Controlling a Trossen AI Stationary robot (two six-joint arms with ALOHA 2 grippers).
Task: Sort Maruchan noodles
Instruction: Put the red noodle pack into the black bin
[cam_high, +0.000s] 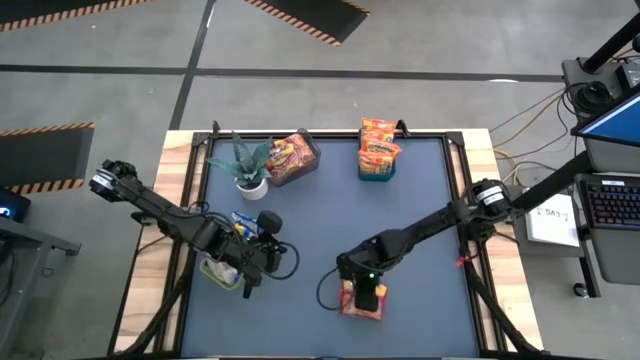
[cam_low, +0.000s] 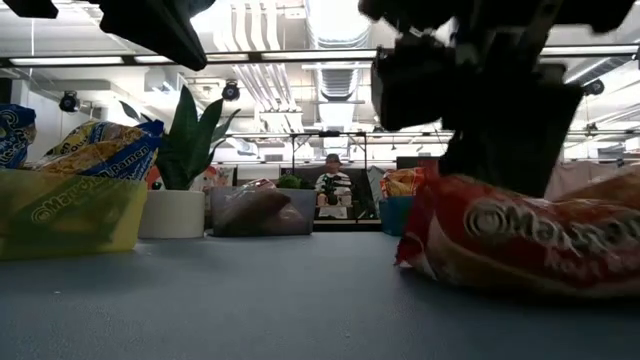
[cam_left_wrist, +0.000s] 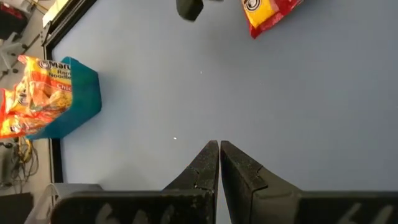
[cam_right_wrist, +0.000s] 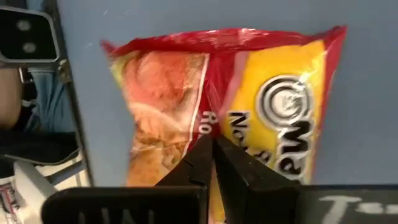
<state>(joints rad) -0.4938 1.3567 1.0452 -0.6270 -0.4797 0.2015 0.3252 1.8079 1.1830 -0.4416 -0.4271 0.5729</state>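
Note:
One red-and-yellow Maruchan packet (cam_high: 362, 303) lies flat on the blue mat near the table's near edge, seen large in the right wrist view (cam_right_wrist: 230, 106) and in the low view (cam_low: 540, 235). My right gripper (cam_high: 366, 293) (cam_right_wrist: 213, 144) stands over it, shut on its wrapper. My left gripper (cam_high: 262, 256) (cam_left_wrist: 219, 147) is shut and holds nothing. It hovers over bare mat beside the yellow-green bin (cam_high: 222, 270), which holds yellow-and-blue packets (cam_low: 95, 145). Orange packets (cam_high: 378, 150) stand in the teal bin (cam_left_wrist: 81, 99). Red packets (cam_high: 288, 153) fill the clear bin (cam_high: 300, 165). My right gripper comes from above, pointing down, onto the middle of the packet's upper face (cam_right_wrist: 208, 127), where the red and yellow print meet. The two fingers are closed together on the wrapper there. The packet's underside rests on the mat (cam_low: 520, 280).
A potted plant (cam_high: 248, 166) stands at the far left, next to the clear bin. Bare mat (cam_high: 330, 220) spreads across the middle between the bins and both grippers. A person (cam_low: 333, 187) is far off in the room behind the table.

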